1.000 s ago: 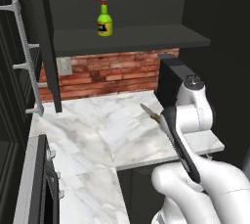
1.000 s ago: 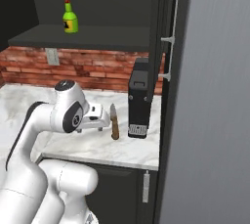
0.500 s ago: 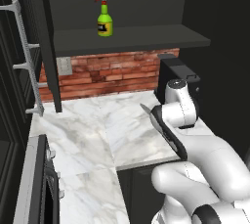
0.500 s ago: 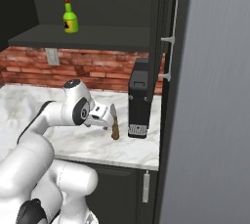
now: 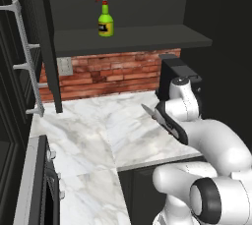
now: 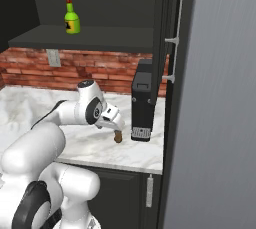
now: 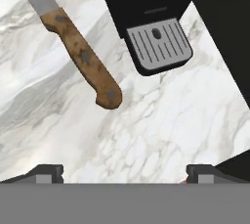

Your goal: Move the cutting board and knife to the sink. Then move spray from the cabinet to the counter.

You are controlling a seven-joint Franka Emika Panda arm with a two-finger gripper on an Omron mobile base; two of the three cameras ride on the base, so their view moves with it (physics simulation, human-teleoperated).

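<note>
The knife [image 7: 80, 56], with a grey blade and a brown wooden handle, lies flat on the white marble counter [image 7: 161, 120]. My gripper [image 7: 124, 171] hovers over it, open wide, with the handle's end a little ahead of the fingertips and nothing between them. The knife's blade tip [image 5: 146, 108] pokes out past my hand, and its handle end [image 6: 118, 137] shows below the hand. The green spray [image 5: 105, 15] [image 6: 71, 17] stands upright on the dark cabinet shelf [image 5: 133, 37] above the counter. The cutting board and sink are out of view.
A black coffee machine [image 5: 177, 74] [image 6: 143, 100] [image 7: 151, 22] stands just right of the knife. The open cabinet doors carry silver bar handles [image 5: 24, 52] [image 6: 172, 38]. The grey fridge [image 6: 220, 98] walls off the right. A stove [image 5: 34, 184] sits at the counter's left.
The arm has reached forward and brought the hand down over the knife, closer to the coffee machine. The jaws have stayed open, and the knife and spray have not moved.
</note>
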